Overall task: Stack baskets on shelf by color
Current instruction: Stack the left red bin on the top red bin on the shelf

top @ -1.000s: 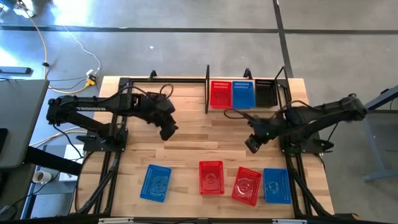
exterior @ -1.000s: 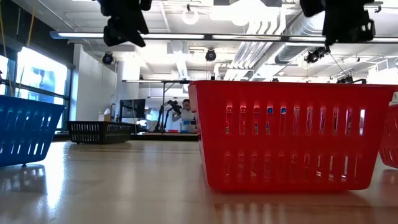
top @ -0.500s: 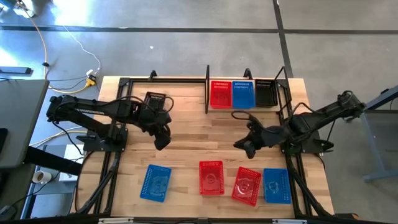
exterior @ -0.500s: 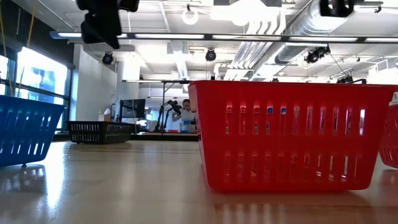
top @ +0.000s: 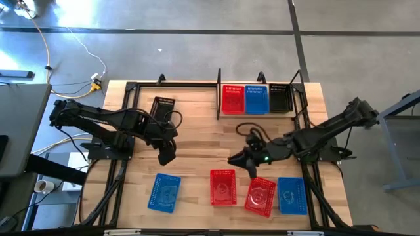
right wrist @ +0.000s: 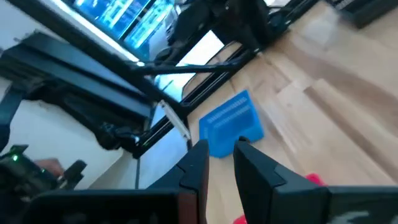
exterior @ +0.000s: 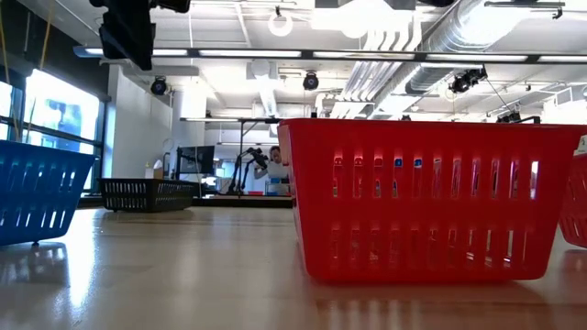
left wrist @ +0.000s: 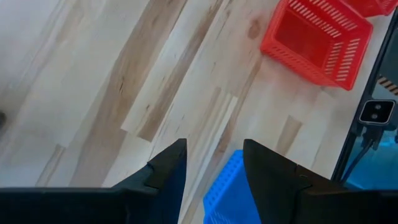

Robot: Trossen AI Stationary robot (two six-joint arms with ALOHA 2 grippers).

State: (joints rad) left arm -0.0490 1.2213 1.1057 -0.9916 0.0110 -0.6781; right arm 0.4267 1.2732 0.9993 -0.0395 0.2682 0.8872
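Observation:
Near the table's front edge lie a blue basket [top: 164, 193], two red baskets [top: 223, 186] [top: 260, 195] and a second blue basket [top: 291, 195]. A black basket [top: 163, 105] sits at the far left. The shelf [top: 259, 84] at the far right holds a red [top: 232, 99], a blue [top: 256, 99] and a black basket [top: 281, 98]. My left gripper [top: 166, 155] is open and empty above the near-left blue basket [left wrist: 227, 193]. My right gripper [top: 236, 159] is open and empty just beyond the left red basket; its wrist view shows the blue basket [right wrist: 231, 124] ahead.
Black arm frames [top: 118, 164] [top: 315, 177] run along both sides of the table. Bare wood [top: 203, 137] lies in the middle between the arms. In the low view the red basket [exterior: 426, 197] fills the foreground, and a person shows far off in the room behind.
My left gripper has gone toward the table's near edge and a little left, toward the near-left blue basket. My right gripper has reached toward the table's left and near edge, toward the left red basket, and has left the low view. The baskets have stayed put.

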